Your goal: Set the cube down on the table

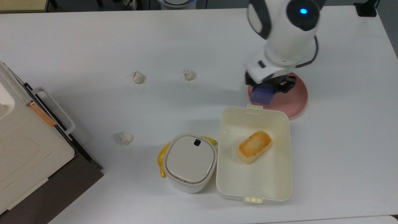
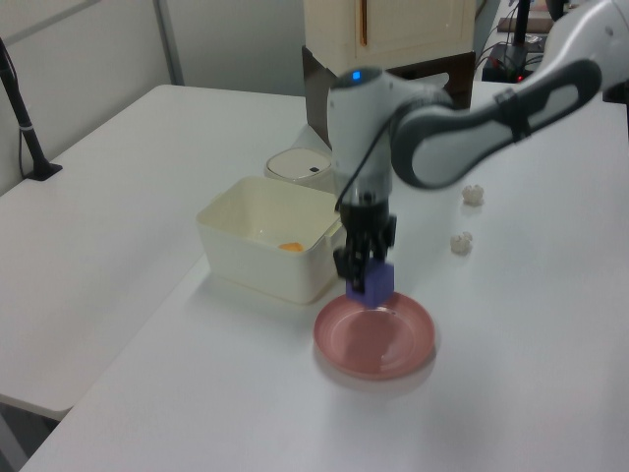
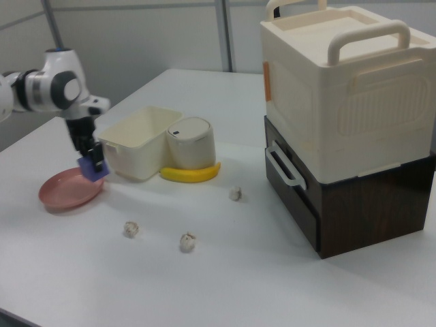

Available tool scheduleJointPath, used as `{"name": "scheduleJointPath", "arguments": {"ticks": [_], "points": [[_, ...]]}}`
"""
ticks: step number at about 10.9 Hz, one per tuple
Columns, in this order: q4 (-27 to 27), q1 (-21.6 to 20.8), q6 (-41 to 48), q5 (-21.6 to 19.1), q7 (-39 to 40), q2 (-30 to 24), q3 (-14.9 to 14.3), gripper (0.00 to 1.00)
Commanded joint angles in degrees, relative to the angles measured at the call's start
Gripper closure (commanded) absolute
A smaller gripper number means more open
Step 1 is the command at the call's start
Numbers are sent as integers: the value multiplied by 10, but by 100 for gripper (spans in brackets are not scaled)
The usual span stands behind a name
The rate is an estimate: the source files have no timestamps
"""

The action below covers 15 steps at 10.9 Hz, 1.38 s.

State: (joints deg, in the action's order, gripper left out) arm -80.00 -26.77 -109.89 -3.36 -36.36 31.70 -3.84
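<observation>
One small cube [image 1: 262,95], likely light and stiff, sits pinched by opposite faces in the claw [image 1: 264,88], lifted above the plate [image 1: 293,99].
</observation>
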Motion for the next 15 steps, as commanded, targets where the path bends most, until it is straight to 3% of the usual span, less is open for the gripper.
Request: {"name": "scheduleJointPath", "arguments": {"ticks": [1,3,4,5,6,9,12,15], "points": [[-17,37,38,0,141,-32,-68,83],[-37,78,37,3,204,-33,-91,81],[-54,95,32,6,232,-32,-93,74],[-60,106,30,8,257,-31,-102,47],[-60,107,34,8,271,-33,-118,0],[-62,125,48,7,298,-108,-128,0],[-62,173,125,15,297,-194,-95,0],[-71,187,149,26,313,-222,-85,0]]}}
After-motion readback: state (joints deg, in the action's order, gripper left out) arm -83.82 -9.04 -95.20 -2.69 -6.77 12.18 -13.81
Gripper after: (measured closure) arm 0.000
